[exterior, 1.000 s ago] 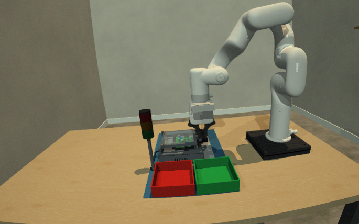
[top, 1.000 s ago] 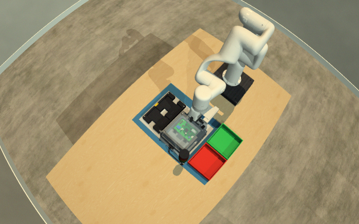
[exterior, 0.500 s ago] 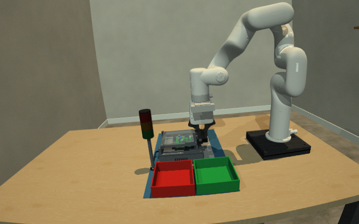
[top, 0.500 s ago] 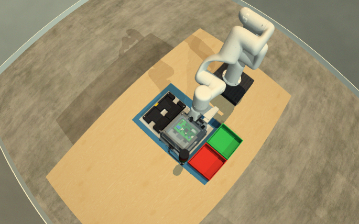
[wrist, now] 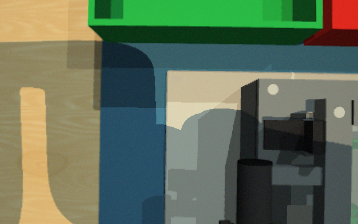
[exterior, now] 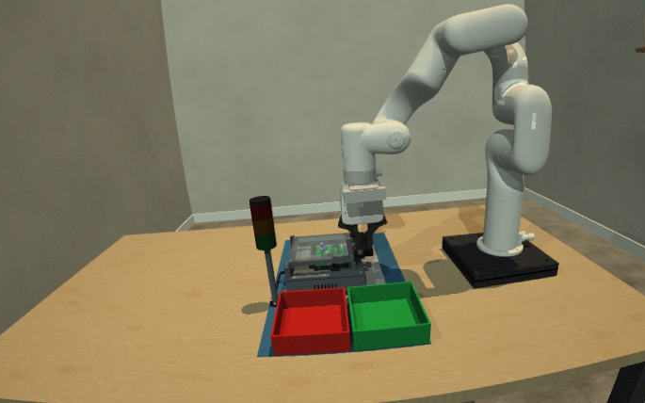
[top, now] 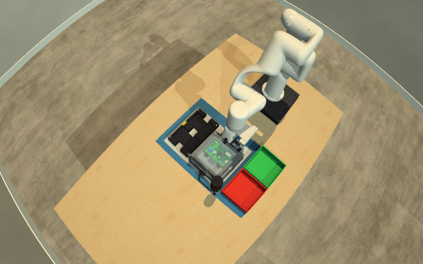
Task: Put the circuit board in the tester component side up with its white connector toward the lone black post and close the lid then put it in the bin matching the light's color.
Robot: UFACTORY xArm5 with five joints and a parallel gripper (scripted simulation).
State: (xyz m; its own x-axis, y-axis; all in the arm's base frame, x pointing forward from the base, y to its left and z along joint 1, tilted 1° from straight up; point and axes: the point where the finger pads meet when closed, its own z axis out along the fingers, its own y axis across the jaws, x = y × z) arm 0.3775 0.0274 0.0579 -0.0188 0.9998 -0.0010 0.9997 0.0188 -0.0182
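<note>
Claw [exterior: 362, 242] clenched on the lid [top: 202, 159] edge, at the tester's [exterior: 314, 279] arm-side rim.
Circuit board [top: 220, 152] flat inside under the clear lid, just beside the fingers and away from the arm; signal light [exterior: 260, 222] apparently unlit.

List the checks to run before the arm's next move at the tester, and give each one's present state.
1. Circuit board lies in the tester, component side up: ok.
2. White connector points toward the lone post: cannot tell.
3. Clear lid is down over the board: ok. Whether it is latched: cannot tell.
4. Gripper is shut on the lid's edge: ok.
5. Signal light shows green or red: not ok, all its segments look dark.
6. Red bin and green bin stand open side by side: ok.
</note>
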